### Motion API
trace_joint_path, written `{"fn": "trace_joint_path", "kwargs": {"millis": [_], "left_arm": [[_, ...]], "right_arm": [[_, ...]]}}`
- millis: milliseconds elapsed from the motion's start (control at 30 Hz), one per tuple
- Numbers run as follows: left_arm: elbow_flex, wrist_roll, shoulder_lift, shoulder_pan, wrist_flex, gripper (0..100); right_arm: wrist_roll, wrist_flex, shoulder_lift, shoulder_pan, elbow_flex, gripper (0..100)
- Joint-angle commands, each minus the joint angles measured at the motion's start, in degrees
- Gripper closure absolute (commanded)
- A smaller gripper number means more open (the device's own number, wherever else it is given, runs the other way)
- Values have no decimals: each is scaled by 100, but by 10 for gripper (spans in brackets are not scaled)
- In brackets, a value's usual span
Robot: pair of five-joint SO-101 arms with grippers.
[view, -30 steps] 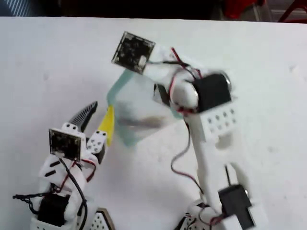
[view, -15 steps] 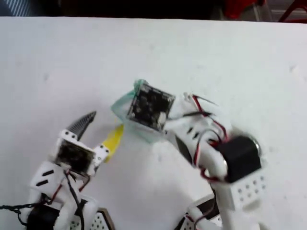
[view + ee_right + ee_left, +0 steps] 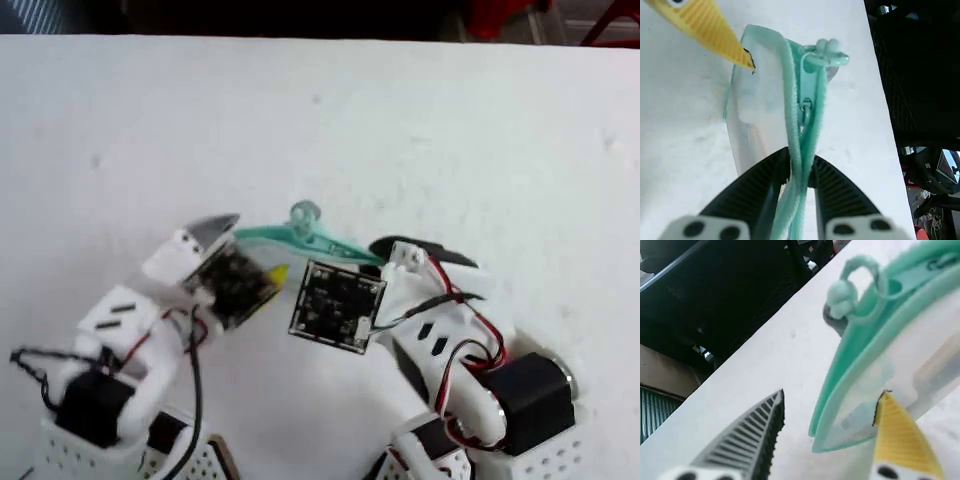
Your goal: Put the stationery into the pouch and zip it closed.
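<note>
Holds the pouch (image 3: 300, 240) on edge near the middle of the tabletop (image 3: 450, 120), teal zip band uppermost, with the right tool (image 3: 801, 162) clamped tight on that band, black jaws together around the doubled tape. Sets the left tool (image 3: 831, 395) at the pouch's other end, spread wide: yellow fingertip touching or just beside the clear side wall, grey ribbed one apart from it. Shows a zip pull (image 3: 825, 52), a looped cord with a small bead, sticking out from the band well away from the right tool's grip. Hard to say how far along the zip is shut; equally hard to name the pale shapes (image 3: 937, 360) dimly visible through the clear wall, possibly stationery. Expect light weight and little stiffness: thin clear plastic, likely to buckle, sag and slide under a pinch. Better to take hold at the woven zip band, as done by the right tool, for a firmer, less slippery purchase. For zipping, aim for the cord loop or the slider beneath it, both small and free to swing, and brace against the band to stop the whole pouch from folding or dragging along.
</note>
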Motion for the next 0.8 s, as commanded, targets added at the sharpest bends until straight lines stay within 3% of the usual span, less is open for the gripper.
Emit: {"fn": "trace_joint_path", "kwargs": {"millis": [0, 133, 400, 633, 767], "left_arm": [[-738, -457, 954, 330, 70, 675], [-677, -510, 1095, 725, 0, 675], [158, 158, 1059, 1226, -756, 688], [756, 1143, -198, 1481, -932, 908], [1204, 809, -954, 2167, -721, 940]], "right_arm": [[114, 119, 22, 57, 97, 981], [114, 101, 13, 57, 97, 981], [264, 84, 13, 66, 105, 981], [255, 57, 75, 66, 105, 981], [229, -171, 75, 66, 114, 981]]}}
